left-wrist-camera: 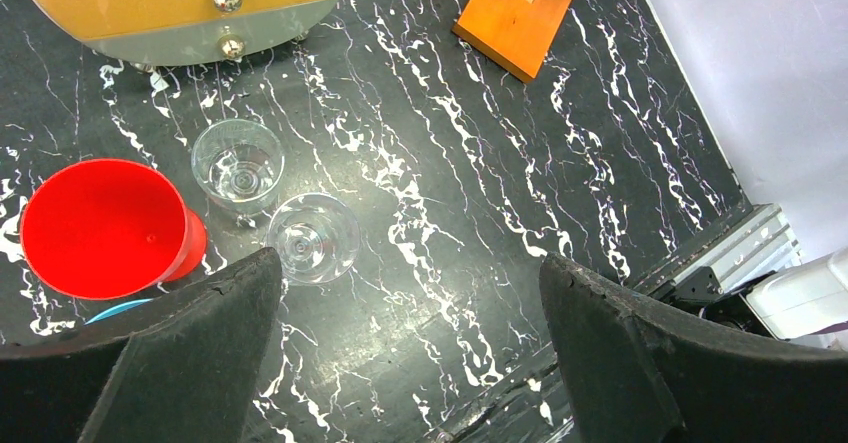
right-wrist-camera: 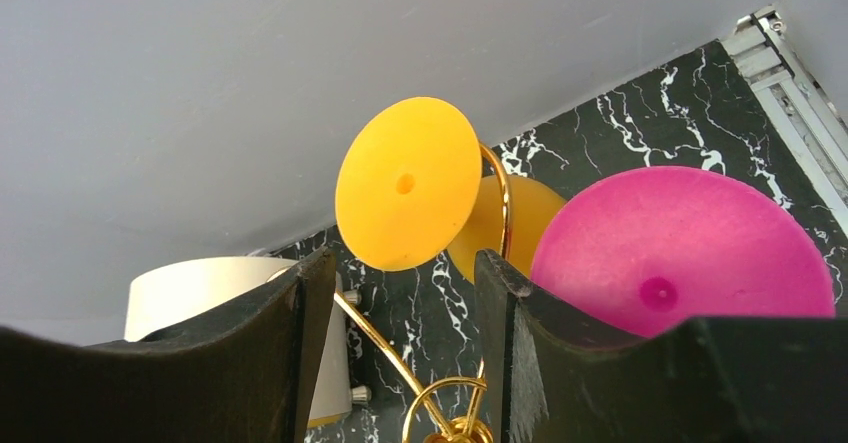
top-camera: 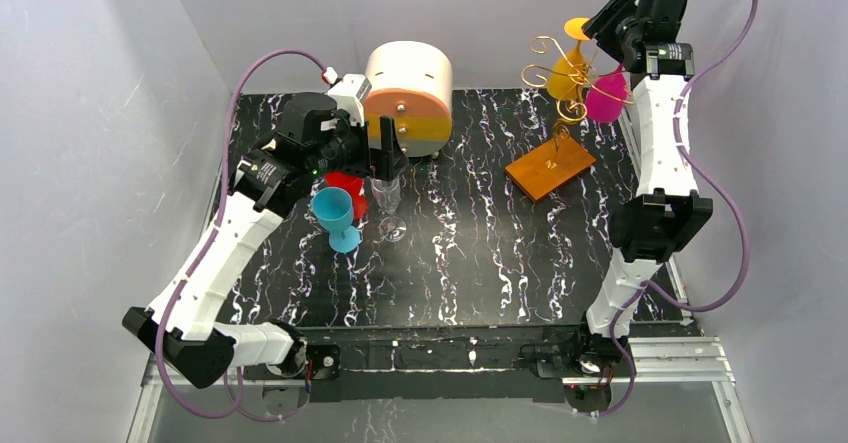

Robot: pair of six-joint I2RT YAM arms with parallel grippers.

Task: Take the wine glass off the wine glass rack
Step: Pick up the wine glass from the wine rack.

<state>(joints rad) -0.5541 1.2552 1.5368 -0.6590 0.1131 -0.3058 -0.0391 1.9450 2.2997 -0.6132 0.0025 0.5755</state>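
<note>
Not done yet: the yellow glass (right-wrist-camera: 408, 183) and pink glass (right-wrist-camera: 680, 253) both hang upside down on the rack (top-camera: 548, 170). Your right hand (right-wrist-camera: 405, 273) is at the rack's top, fingers half parted, grasping nothing visible. The pink glass crowds the yellow one, and gold wire crosses the finger gap. Well left of the rack, your left hand (left-wrist-camera: 410, 263) hangs spread wide and empty over clear glasses (left-wrist-camera: 238, 168), a red cup (left-wrist-camera: 100, 228) and a blue glass (top-camera: 335, 213).

A robot test cell in a lab: plain pale grey walls (top-camera: 90, 113) box in a black white-veined marble-pattern counter (top-camera: 480, 253). Two white-and-black robot arms (top-camera: 225, 253) are bolted to a bare aluminium rail (top-camera: 680, 358) along its near edge, trailing loose purple cables (top-camera: 738, 253).
</note>
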